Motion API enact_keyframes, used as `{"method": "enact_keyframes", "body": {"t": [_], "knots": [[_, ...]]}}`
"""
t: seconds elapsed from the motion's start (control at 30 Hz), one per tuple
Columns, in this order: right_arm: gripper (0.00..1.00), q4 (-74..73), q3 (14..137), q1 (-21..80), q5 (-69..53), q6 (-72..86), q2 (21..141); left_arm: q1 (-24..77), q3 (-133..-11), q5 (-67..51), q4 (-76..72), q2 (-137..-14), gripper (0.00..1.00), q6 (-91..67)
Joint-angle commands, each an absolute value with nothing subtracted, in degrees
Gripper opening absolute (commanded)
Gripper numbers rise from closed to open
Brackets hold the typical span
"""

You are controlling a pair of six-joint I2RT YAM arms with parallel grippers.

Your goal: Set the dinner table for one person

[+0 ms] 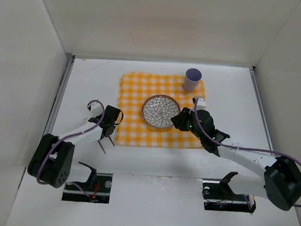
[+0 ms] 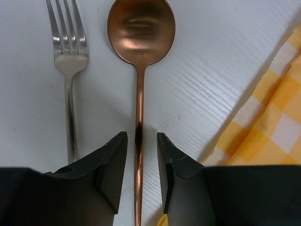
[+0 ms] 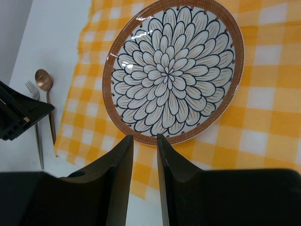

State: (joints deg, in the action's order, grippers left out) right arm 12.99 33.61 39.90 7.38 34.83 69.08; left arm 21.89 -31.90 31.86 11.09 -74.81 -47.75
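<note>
On the white dinner table (image 1: 91, 78) lies a yellow-and-white checked cloth (image 1: 141, 91) with a flower-patterned plate (image 1: 161, 111) on it and a lilac cup (image 1: 192, 80) at its far right corner. A silver fork (image 2: 70, 70) and a copper spoon (image 2: 140, 37) lie side by side on the bare table, left of the cloth. My left gripper (image 2: 141, 141) is open, its jaws either side of the spoon's handle with a gap on each side. My right gripper (image 3: 145, 141) is slightly open and empty over the cloth, just short of the plate's (image 3: 173, 70) rim.
White walls close in the table on the left, right and back. The cloth's edge (image 2: 277, 113) lies just right of the left gripper. In the right wrist view the spoon (image 3: 45, 81), the fork (image 3: 36, 127) and the left gripper (image 3: 19, 113) show at the left.
</note>
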Motion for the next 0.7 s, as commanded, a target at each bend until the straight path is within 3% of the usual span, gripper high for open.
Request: {"method": "enact_keyframes", "body": {"t": [0.0,0.3,0.67], "knots": [[0.34,17.75,33.14,40.38,6.86,34.89,68.12,21.58,-32.17,31.38,12.83,-75.14,0.28,-48.96],[0.55,17.31,31.03,39.42,8.17,35.16,62.58,21.05,-32.52,30.76,11.95,-76.04,0.04,-47.99],[0.59,17.49,27.52,34.68,12.39,37.70,57.75,27.18,-46.48,36.03,19.25,-61.26,0.02,-40.43]]}}
